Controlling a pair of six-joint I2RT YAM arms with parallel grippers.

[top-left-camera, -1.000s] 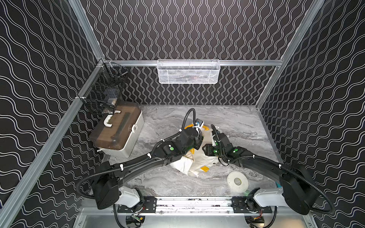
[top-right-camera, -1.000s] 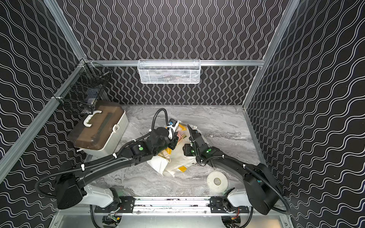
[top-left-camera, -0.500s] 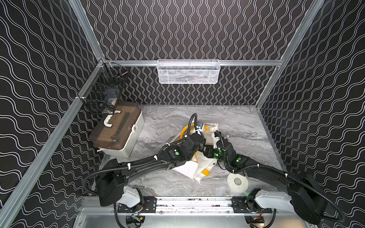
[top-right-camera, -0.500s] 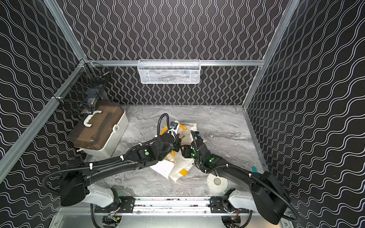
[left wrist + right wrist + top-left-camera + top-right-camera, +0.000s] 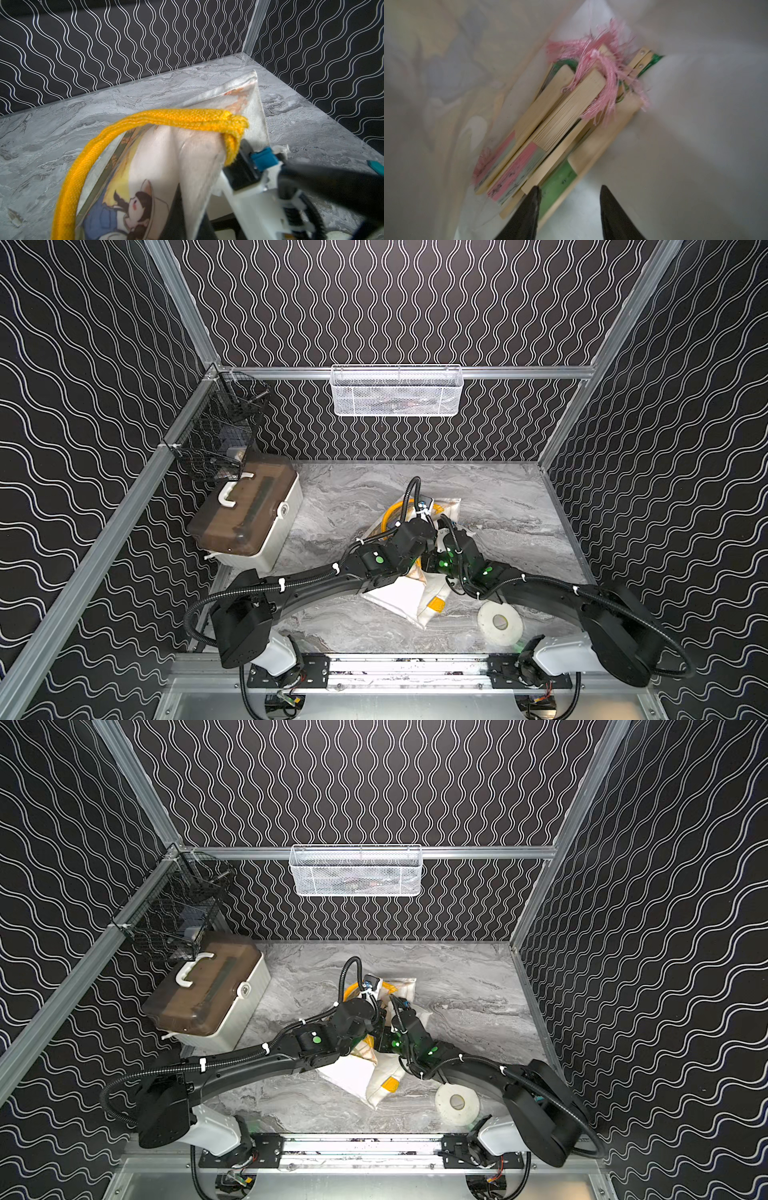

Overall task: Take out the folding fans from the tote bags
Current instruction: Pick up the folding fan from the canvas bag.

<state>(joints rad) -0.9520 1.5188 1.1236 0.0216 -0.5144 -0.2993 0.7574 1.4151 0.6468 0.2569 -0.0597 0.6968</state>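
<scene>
The white tote bag (image 5: 399, 597) (image 5: 353, 1075) lies crumpled on the marble table, its yellow handle (image 5: 390, 514) (image 5: 166, 118) looped at the far end. My left gripper (image 5: 192, 207) is shut on a fold of the tote bag's printed fabric (image 5: 187, 149). Inside the bag, several closed folding fans (image 5: 566, 108) lie stacked, with bamboo ribs, pink and green paper and pink tassels (image 5: 596, 60). My right gripper (image 5: 570, 188) is inside the bag and open. One fingertip (image 5: 535, 193) rests over the near end of a green fan (image 5: 558, 180). In both top views the fans are hidden.
A white tape roll (image 5: 498, 624) (image 5: 456, 1104) lies by the right arm near the front edge. A brown-lidded white box (image 5: 245, 514) stands at the left. A black wire basket (image 5: 216, 435) and a white mesh basket (image 5: 395, 391) hang on the walls.
The left gripper has held the bag's mouth in much the same place. The right arm has moved in, and its jaws have narrowed a little.
</scene>
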